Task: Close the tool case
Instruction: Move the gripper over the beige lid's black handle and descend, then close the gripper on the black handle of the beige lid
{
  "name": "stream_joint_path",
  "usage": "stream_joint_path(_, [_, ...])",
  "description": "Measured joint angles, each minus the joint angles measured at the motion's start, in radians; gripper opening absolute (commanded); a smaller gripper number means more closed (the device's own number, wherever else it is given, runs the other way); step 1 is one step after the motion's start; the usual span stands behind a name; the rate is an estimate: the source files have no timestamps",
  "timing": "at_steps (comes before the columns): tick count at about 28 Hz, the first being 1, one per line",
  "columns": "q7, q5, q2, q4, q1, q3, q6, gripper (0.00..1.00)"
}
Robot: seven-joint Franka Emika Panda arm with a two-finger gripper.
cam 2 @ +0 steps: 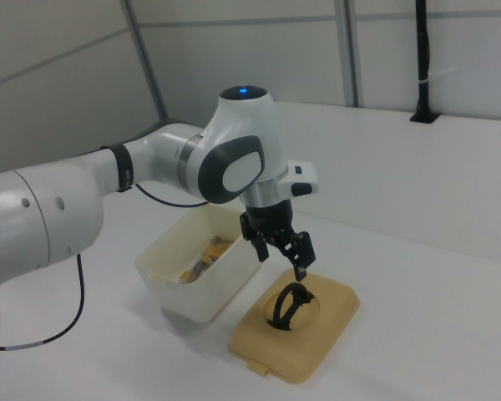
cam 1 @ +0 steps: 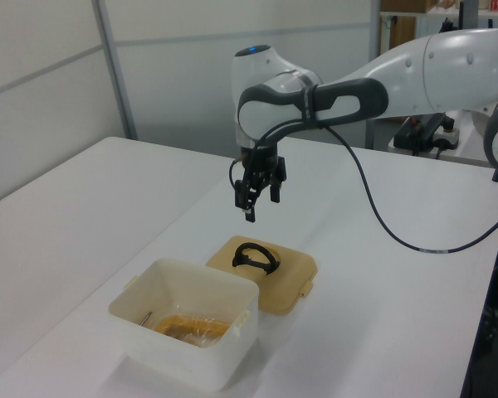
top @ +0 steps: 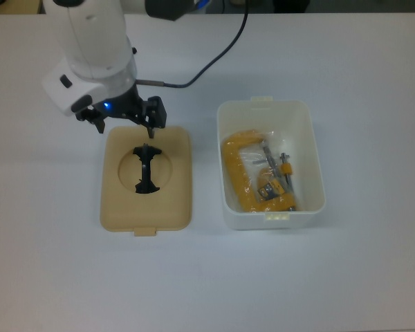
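**Gripper over lid, case still open**

Gripper (top: 124,124) hangs above the far edge of the lid (top: 146,178), fingers pointing down and spread wide apart, nothing between them. In the left view the gripper (cam 1: 255,199) sits clear above the lid (cam 1: 264,274), no contact. The right view agrees: gripper (cam 2: 282,250) hovers just over the black handle (cam 2: 289,305), fingertips not touching it.

Lid lies flat on the white table (top: 207,277), recess side up, black handle (top: 146,169) standing across the round recess. Latch tabs show on both short edges in the top view.

Tub (top: 271,166) sits just beside the lid on the top view's right, a narrow gap between them, not touching. It is uncovered. Inside: a yellow clamp (top: 247,180) in clear plastic wrap, lying on the tub floor. In the left view the tub (cam 1: 185,332) is nearer the camera than the lid; in the right view the tub (cam 2: 202,267) is on the right view's left of the lid (cam 2: 301,330).

Black cable (top: 214,55) trails off the arm across the table.
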Motion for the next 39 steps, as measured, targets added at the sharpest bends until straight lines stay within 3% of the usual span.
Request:
stream_joint_path(9, [0.050,-0.046,0.037,0.000,0.039,0.002,0.018,0.99])
stream_joint_path(21, [0.058,-0.061,0.087,0.000,0.048,0.002,0.065,0.94])
stream_joint_path(31, [0.092,-0.110,0.120,0.000,0.056,0.002,0.069,0.65])
stream_joint_path(36, [0.099,-0.118,0.125,0.000,0.063,0.002,0.069,0.47])
stream_joint_path(39, [0.101,-0.118,0.125,0.000,0.063,0.002,0.069,0.26])
